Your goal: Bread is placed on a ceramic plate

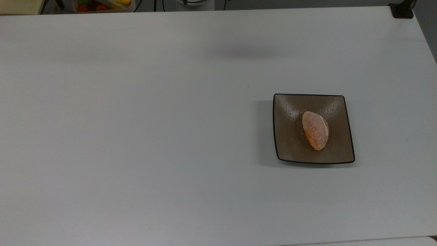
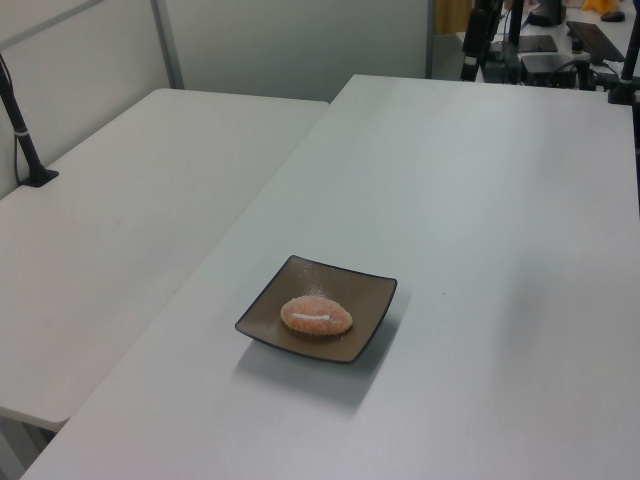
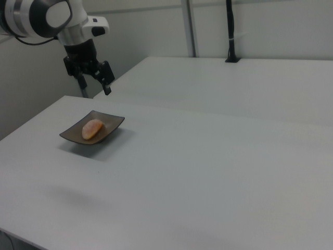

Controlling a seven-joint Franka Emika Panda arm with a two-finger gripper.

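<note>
Tool: the tool (image 3: 95,78) hangs in the air above and behind the ceramic plate (image 3: 72,137) in the right view, well apart from it; its two fingers stand spread, grasping nothing.
Bread from tool: the bread (image 3: 92,128) lies below the tool and toward the camera in the right view; nothing touches it.
Bread place: it rests in the dished centre of the ceramic plate (image 1: 286,136), a little toward the top view's right.
Long axis: the bread (image 1: 315,130) runs from the plate's far edge toward its near edge in the top view, slightly slanted, cream strip on its right flank.
Plate contents: the bread alone, with a few crumbs beside it.
Table: the table (image 1: 136,136) carries the plate; a bin of coloured items (image 1: 102,5) sits beyond the table's far edge, well apart from the plate.
Stage (judged): placing looks done; only withdrawal remains.
</note>
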